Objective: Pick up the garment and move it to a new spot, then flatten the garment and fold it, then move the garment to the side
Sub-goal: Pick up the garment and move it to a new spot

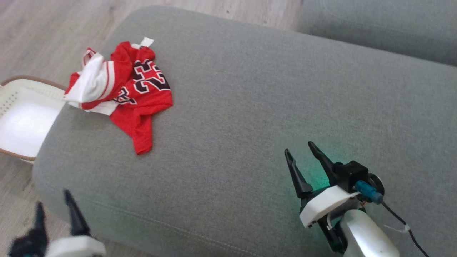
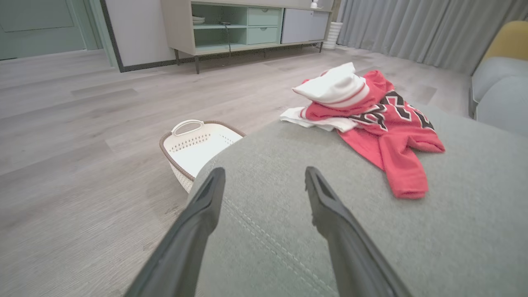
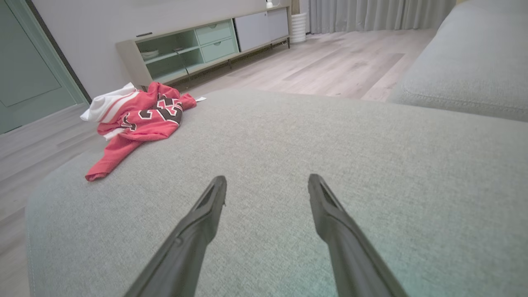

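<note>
The crumpled red-and-white mesh jersey (image 1: 125,89) with black numerals lies bunched at the upper left of the head view, on the corner of the broad grey fabric sofa cushion (image 1: 250,107). One red sleeve trails toward the lower part of the frame. The jersey's white portion reaches the cushion edge, close to the white perforated plastic laundry basket (image 1: 14,103) that stands on the pale wood-look floor (image 1: 32,28) at the left margin. The left tool (image 1: 53,199) sits at the lower left by the cushion's near edge, fingers apart and holding nothing. The right tool (image 1: 299,147) sits at the lower right above the cushion, fingers likewise apart and holding nothing, well apart from the jersey. The step in hand appears to be the first one, the pick-up, with no contact made yet. The next move probably calls for bringing a tool, most likely the nearer left one, over a raised fold of the jersey, lowering it and closing on cloth only, without pinching the cushion cover.
</note>
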Robot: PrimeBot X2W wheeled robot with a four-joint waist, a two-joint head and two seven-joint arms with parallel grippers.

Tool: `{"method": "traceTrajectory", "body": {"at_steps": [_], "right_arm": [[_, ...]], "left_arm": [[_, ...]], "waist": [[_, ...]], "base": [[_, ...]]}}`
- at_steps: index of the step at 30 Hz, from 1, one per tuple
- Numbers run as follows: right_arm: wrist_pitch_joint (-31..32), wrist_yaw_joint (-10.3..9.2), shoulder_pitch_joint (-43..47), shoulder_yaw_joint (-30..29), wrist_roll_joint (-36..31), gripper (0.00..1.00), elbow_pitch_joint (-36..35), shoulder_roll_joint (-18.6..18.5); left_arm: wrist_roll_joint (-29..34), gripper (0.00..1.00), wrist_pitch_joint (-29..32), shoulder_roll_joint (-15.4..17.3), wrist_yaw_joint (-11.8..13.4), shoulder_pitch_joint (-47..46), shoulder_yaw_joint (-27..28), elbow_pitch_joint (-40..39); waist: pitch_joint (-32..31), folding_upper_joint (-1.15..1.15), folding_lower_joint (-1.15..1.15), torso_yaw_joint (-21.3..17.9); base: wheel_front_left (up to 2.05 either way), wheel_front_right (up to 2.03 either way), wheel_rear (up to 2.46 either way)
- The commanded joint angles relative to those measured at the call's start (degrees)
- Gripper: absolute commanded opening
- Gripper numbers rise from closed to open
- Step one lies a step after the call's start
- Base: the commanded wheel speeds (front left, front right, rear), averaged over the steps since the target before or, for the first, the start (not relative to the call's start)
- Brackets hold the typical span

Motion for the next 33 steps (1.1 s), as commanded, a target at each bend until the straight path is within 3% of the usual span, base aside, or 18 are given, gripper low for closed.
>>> {"method": "traceTrajectory", "body": {"at_steps": [1, 6, 13, 20, 25, 32, 33], "right_arm": [[-0.6, -0.04, -2.1, 1.6, -0.3, 1.0, -1.5, -0.1], [-0.6, -0.04, -4.4, 2.1, -2.2, 1.0, -2.2, -0.1], [-0.6, -0.04, -8.2, 2.6, -4.9, 1.0, -4.4, -0.1], [-0.6, -0.04, -10.5, 2.8, -6.7, 1.0, -6.7, -0.1], [-0.6, -0.04, -11.6, 2.2, -7.4, 1.0, -7.8, -0.1], [-0.6, -0.04, -11.7, 1.1, -7.8, 1.0, -8.0, -0.1], [-0.6, -0.04, -11.6, 0.8, -7.7, 1.0, -7.9, -0.1]], "left_arm": [[0.0, 1.0, -0.5, 0.5, -0.5, -3.6, 3.0, -2.4], [1.5, 1.0, -0.5, 2.9, -4.2, -10.4, 8.4, -2.9], [-0.5, 1.0, -0.5, 11.7, -8.5, -24.8, 8.6, 7.1], [-3.6, 1.0, -0.4, 18.7, -9.1, -35.3, 2.7, 19.8], [-6.6, 1.0, 1.1, 21.6, -9.1, -39.7, -0.1, 27.7], [-6.2, 1.0, 1.4, 23.5, -8.4, -42.8, -1.0, 36.4], [-6.1, 0.49, 1.2, 23.5, -8.5, -43.2, -1.3, 37.3]], "waist": [[1.1, 0.0, 0.0, -0.8], [5.3, 0.0, 0.0, -3.2], [12.2, 0.0, 0.0, -7.2], [16.9, 0.0, 0.0, -11.0], [19.4, 0.0, 0.0, -13.1], [20.6, 0.0, 0.0, -14.2], [20.5, 0.0, 0.0, -14.2]], "base": [[0.0, 0.0, 0.0], [0.0, 0.0, 0.0], [0.0, 0.0, 0.0], [0.0, 0.0, 0.0], [0.0, 0.0, 0.0], [0.0, 0.0, 0.0], [0.0, 0.0, 0.0]]}}
